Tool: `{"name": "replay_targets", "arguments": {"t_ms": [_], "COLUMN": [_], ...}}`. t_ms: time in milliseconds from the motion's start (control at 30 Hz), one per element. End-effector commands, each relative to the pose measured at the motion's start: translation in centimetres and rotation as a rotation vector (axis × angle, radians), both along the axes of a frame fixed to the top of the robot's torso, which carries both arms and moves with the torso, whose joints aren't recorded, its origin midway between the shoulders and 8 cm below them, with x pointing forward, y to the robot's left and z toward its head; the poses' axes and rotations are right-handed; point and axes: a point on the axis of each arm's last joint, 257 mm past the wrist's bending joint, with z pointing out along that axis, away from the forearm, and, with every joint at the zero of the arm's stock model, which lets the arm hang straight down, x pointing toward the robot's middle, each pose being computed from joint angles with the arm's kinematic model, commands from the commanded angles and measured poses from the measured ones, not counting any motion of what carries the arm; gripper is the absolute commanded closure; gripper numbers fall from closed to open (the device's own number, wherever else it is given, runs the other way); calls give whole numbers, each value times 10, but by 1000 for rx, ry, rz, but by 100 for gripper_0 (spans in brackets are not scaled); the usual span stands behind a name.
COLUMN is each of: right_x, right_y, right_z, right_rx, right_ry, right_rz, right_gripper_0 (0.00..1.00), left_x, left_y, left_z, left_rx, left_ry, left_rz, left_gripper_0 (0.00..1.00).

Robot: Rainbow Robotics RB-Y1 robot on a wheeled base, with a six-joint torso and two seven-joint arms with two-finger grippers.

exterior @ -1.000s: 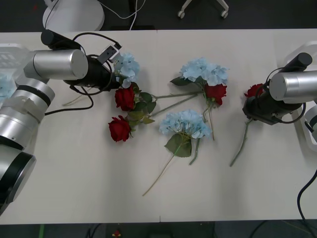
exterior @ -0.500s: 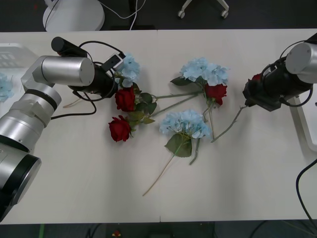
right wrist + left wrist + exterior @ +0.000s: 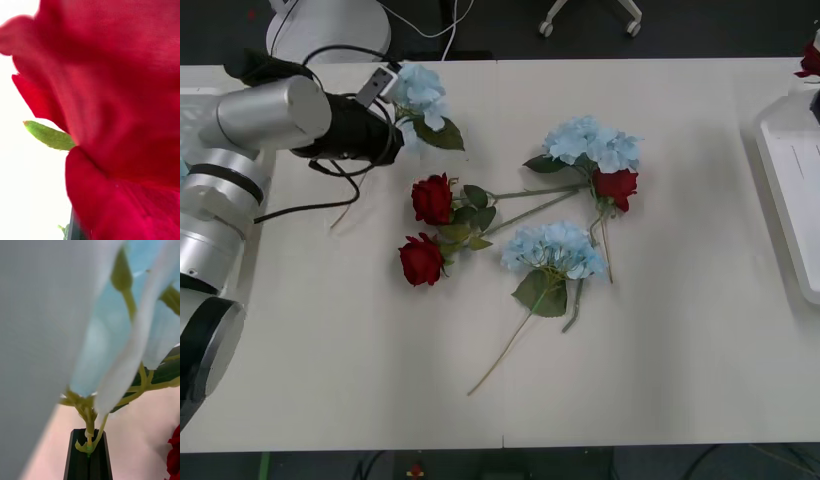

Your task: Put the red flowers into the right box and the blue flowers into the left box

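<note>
Front view: a blue flower (image 3: 418, 92) has been lifted off the table (image 3: 660, 370) at ten o'clock, clamped in the left gripper (image 3: 89, 450); the right-hand rose (image 3: 123, 112), fingers' state unclear, has been carried toward the right box (image 3: 792, 190) at three o'clock, so both deliveries seem underway.

Pale desk, dark floor behind

The cream desk (image 3: 660, 380) has a thin seam running front to back. Past its far edge there's dark floor (image 3: 700, 30), a white chair base (image 3: 590, 15), a round white stand (image 3: 330, 30) and some loose cable (image 3: 442, 30).
</note>
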Motion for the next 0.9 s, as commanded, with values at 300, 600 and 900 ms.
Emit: {"name": "replay_targets", "arguments": {"t_ms": [300,600,900], "right_x": [3,2,3], "right_y": [-110,-110,-101], "right_z": [37,-23,-54], "right_rx": [-438,-396,-352], "right_ry": [6,35,35], "right_rz": [1,-8,-6], "right_gripper_0": [100,100,100], "left_x": [-31,-96,-145], "left_y": [226,406,472], "left_z": [181,166,85], "left_rx": [-269,-119,-25], "left_ry": [-94,-63,-18], "left_rz": [328,788,965], "left_gripper_0": [100,100,100]}}
